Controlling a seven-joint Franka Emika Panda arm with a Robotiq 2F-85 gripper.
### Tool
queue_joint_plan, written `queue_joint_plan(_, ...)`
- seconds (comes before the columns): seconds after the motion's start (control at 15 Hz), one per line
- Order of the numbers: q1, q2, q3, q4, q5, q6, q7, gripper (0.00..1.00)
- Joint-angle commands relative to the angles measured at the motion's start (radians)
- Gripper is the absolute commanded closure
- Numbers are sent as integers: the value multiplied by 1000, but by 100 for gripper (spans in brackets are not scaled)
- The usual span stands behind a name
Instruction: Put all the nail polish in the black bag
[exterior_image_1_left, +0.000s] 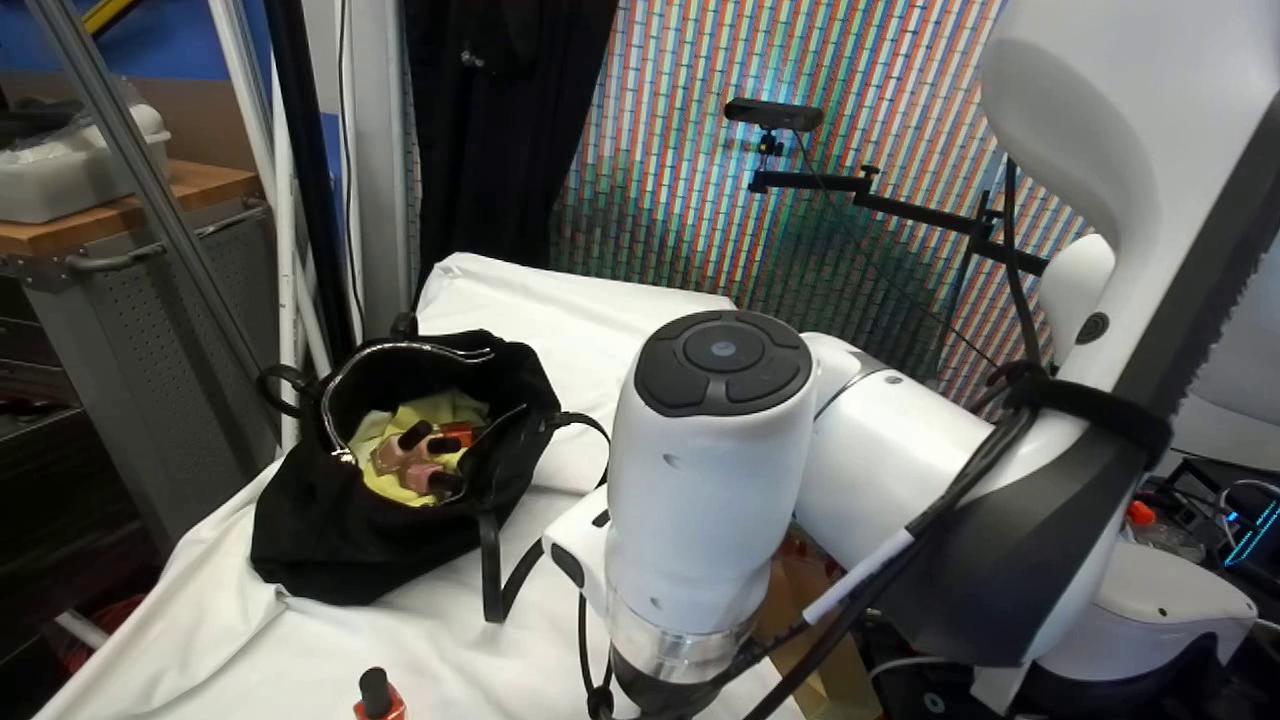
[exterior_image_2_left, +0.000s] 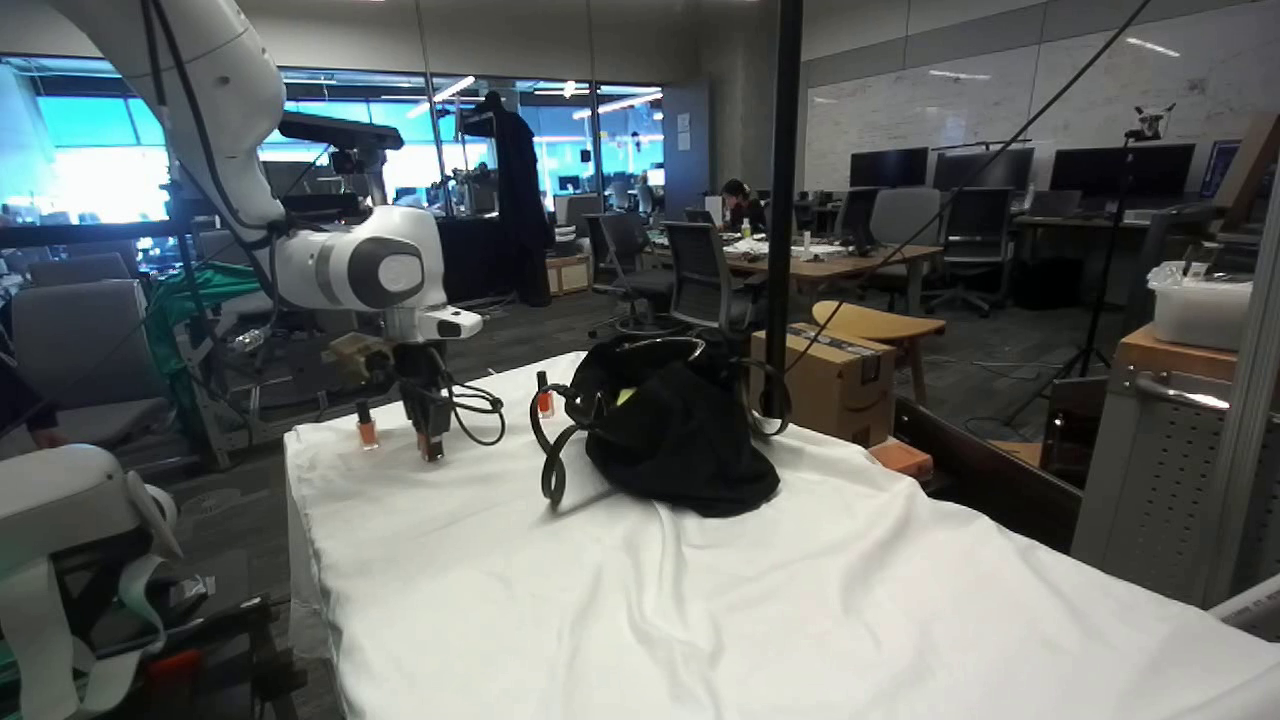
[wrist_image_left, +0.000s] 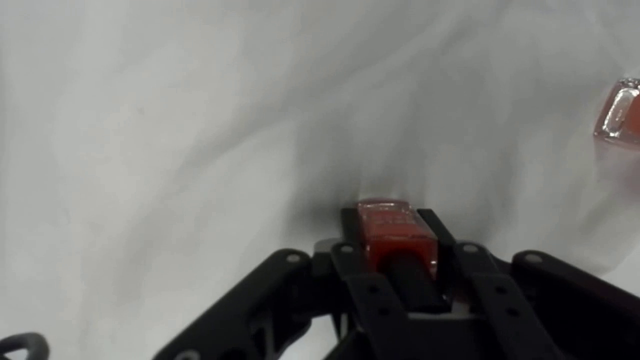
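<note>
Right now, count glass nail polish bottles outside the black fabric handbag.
3: one bottle in the black tool, one near it, one near the handbag. Others may be hidden.

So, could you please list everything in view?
black bag: one, black, on the white cloth
bagged nail polish: three visible, pink and orange-red, inside
held nail polish: one, red, between the jaws
standing nail polish: two, red to orange, on the cloth
white cloth: one, white, beneath the bag
cardboard box: at least one, brown, beyond the cloth
cabinet: one, grey, beyond the cloth
plastic tub: one, whitish, on the cabinet
chairs: several, mostly grey, background
person: one, dark-haired, background
other clutter: uncounted, mixed colours, background
robot arm: one, white and black, over the cloth
jaws: one pair, black, closed on held nail polish
</note>
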Motion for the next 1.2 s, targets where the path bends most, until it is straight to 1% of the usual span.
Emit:
queue_joint_plan(0.0, 22, 19, -29, 27, -44, -35, 33, 79)
queue_joint_plan(0.13, 18, 10, -37, 31, -61, -59, 35, 79)
queue_joint_plan(0.4, -3, -36, -71, 55, -111, -167, 22, 79)
queue_joint_plan(0.8, -50, -113, -122, 145, -236, -289, 30, 80)
queue_joint_plan(0.93, -68, -119, -141, 192, -306, -289, 70, 80)
queue_joint_plan(1.13, -99, -93, -162, 278, -394, -282, 111, 80)
